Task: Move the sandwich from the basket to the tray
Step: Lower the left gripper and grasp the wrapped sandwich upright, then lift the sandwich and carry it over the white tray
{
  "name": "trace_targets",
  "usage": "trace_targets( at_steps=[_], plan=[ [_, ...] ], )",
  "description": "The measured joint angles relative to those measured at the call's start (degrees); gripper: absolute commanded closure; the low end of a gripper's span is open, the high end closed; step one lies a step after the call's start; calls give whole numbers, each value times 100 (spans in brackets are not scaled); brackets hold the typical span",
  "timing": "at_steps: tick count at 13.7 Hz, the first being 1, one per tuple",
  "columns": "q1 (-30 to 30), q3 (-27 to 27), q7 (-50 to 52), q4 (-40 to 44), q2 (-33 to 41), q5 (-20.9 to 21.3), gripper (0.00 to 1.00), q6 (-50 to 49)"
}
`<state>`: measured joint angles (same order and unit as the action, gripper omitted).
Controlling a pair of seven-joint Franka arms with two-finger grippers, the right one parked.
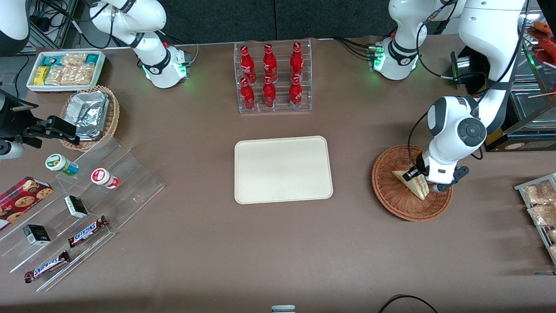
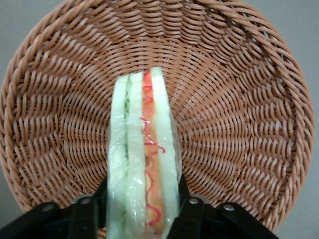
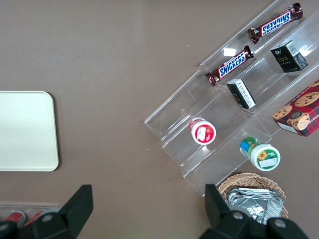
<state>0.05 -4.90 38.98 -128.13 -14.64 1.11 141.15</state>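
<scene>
The sandwich point(image 1: 412, 180) is a wrapped wedge of pale bread with a red-orange filling stripe. It stands on edge in the reddish-brown wicker basket point(image 1: 391, 198) toward the working arm's end of the table. My left gripper point(image 1: 418, 177) is down in the basket and shut on the sandwich. In the left wrist view the two black fingers point(image 2: 192, 211) press against both bread faces of the sandwich point(image 2: 144, 164), with the basket's weave point(image 2: 239, 124) around it. The cream-white tray point(image 1: 283, 169) lies flat and bare at the table's middle; its corner shows in the right wrist view point(image 3: 25, 130).
A clear rack of red bottles point(image 1: 273, 78) stands farther from the camera than the tray. A tan basket with foil point(image 1: 90, 115), a white snack bin point(image 1: 65, 69) and clear steps with snacks point(image 1: 82, 208) lie toward the parked arm's end. Packaged snacks point(image 1: 541, 204) lie at the working arm's end.
</scene>
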Motion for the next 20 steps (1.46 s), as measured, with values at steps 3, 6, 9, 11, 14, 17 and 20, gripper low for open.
trace_targets(
  at_steps=[3,6,9,11,14,17,20],
  plan=[
    [3,26,-8,65,3,10,100,-189],
    [-13,10,-18,419,39,186,100,-858],
    [-224,-159,-50,1226,118,216,100,-2130],
    [-544,-312,-44,1694,160,213,100,-2713],
    [-983,-667,-14,1911,157,205,100,-2830],
    [-1255,-1093,6,2127,26,201,100,-2819],
    [-1581,-1342,29,2657,-372,195,100,-2806]
  ],
)
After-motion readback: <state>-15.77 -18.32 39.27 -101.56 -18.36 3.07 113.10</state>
